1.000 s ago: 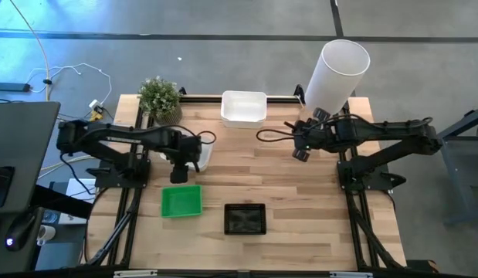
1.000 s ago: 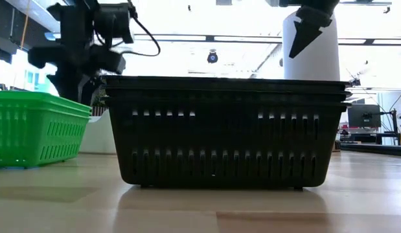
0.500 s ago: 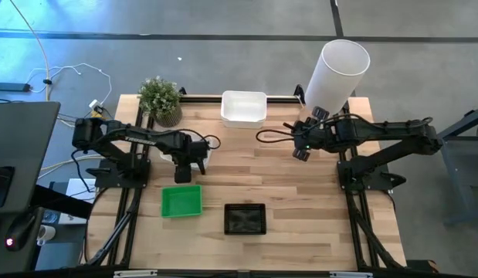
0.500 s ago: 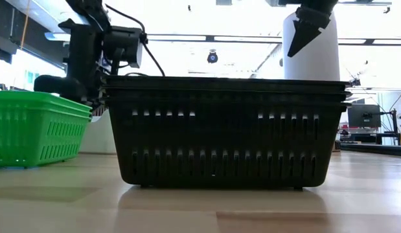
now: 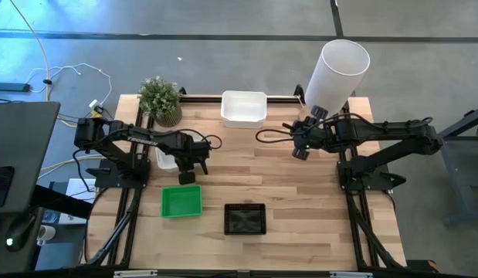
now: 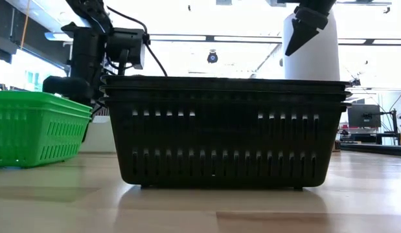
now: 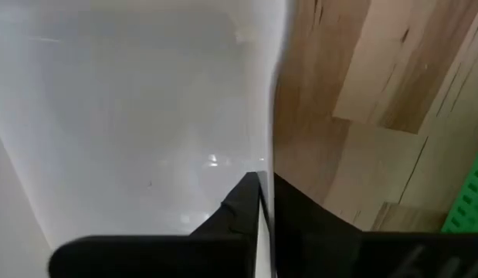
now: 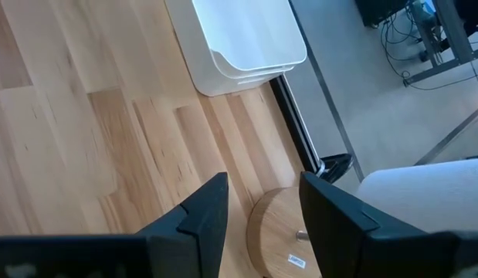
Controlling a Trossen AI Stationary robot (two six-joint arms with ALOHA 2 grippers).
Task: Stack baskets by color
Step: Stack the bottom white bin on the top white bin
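Note:
A white basket lies on the wood at the table's left, and my left gripper points down over its near side, shut on its wall. A white stack rests at the far edge. The green baskets sit nested near the left front, the black baskets nested at the front middle. My right gripper hangs open above the table's right half, nothing between its fingers. My left gripper pinches the white basket's near long wall, with one finger inside the basket and the other outside. The fingers come from above, pointing down, at the rim. The basket's bottom rests on the table.
A potted plant stands at the far left corner and a tall white cylinder on a round wooden base at the far right. Bare wood stretches across the table's middle and its right half.
My left gripper has come down onto the white basket and shifted a little toward the table's right edge. The basket has shifted a little toward the table's left. My right arm has kept still.

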